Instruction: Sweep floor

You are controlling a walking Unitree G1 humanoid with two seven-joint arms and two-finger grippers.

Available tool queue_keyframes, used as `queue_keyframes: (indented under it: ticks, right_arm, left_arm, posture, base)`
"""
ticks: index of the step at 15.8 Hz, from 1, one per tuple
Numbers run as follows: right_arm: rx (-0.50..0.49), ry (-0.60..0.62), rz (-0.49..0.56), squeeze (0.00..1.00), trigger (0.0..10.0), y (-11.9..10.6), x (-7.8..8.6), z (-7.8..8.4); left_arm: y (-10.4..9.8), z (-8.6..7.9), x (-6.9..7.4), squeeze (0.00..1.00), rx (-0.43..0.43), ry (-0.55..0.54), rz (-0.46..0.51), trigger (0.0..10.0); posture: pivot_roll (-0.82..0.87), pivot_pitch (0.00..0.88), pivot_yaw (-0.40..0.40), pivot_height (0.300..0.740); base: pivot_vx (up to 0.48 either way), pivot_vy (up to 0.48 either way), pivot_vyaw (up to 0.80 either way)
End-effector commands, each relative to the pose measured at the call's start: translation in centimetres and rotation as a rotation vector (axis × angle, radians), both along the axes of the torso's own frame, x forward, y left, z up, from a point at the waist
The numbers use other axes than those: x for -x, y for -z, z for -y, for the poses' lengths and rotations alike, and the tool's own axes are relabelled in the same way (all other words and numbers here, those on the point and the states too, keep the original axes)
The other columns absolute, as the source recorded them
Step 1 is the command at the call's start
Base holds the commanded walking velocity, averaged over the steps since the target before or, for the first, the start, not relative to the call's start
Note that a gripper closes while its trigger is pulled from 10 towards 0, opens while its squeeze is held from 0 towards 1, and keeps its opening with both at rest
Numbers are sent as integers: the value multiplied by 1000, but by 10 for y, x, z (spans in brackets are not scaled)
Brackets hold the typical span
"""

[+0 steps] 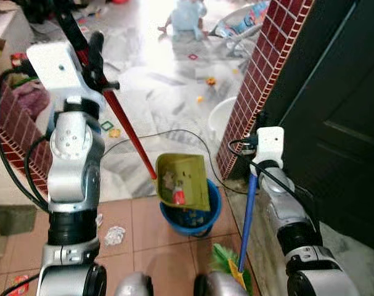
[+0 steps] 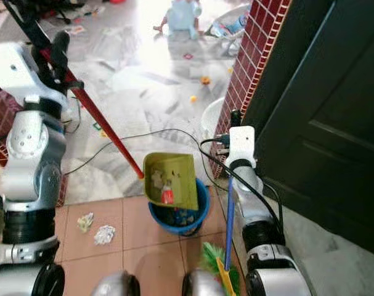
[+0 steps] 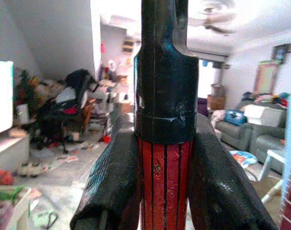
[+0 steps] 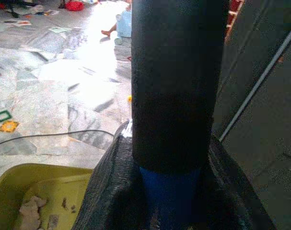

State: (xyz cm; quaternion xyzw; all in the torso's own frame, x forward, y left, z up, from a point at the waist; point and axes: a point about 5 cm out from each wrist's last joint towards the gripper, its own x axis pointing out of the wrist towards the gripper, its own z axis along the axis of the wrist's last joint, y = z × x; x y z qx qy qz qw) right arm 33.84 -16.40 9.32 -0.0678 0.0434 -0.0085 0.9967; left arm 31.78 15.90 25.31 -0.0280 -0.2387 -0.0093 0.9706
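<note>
The left tool [image 3: 164, 191] grips the red dustpan handle [image 1: 122, 120]. The yellow-green dustpan [image 1: 183, 179] is tipped over the blue bin [image 1: 214, 209], scraps still inside. The right tool [image 4: 171, 191] holds the blue broom [image 1: 248, 209]. At eight o'clock from the bin, paper bits [image 2: 94, 228] still wait on the floor [image 1: 156, 246].

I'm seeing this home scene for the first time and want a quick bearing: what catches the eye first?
The yellow-green dustpan, holding scraps, is tilted over the blue bin on the tiles at the centre. Its red handle runs up to the left hand, which is shut on it. The right hand grips a blue broom beside the brick pillar.
</note>
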Motion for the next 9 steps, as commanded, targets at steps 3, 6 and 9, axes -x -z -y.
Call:
queue_keyframes:
  ticks: [3, 6, 9]
  right_arm:
    - [12, 1, 45, 0, 10000, -10, -4, 3]
    - [13, -1, 45, 0, 10000, -10, -5, 2]
    - [11, 1, 42, 0, 10000, -10, -5, 1]
  left_arm:
    - [-2, 22, 9, 0, -181, 97, 79, 10000]
    - [-4, 46, 14, 0, -217, 221, 116, 10000]
    - [-12, 90, 29, 0, -330, 503, 157, 10000]
  posture:
    - [-39, 59, -10, 740]
    - [-33, 58, -12, 740]
    - [-29, 58, -13, 740]
  base:
    - [0, 0, 0]
    - [0, 0, 0]
    - [0, 0, 0]
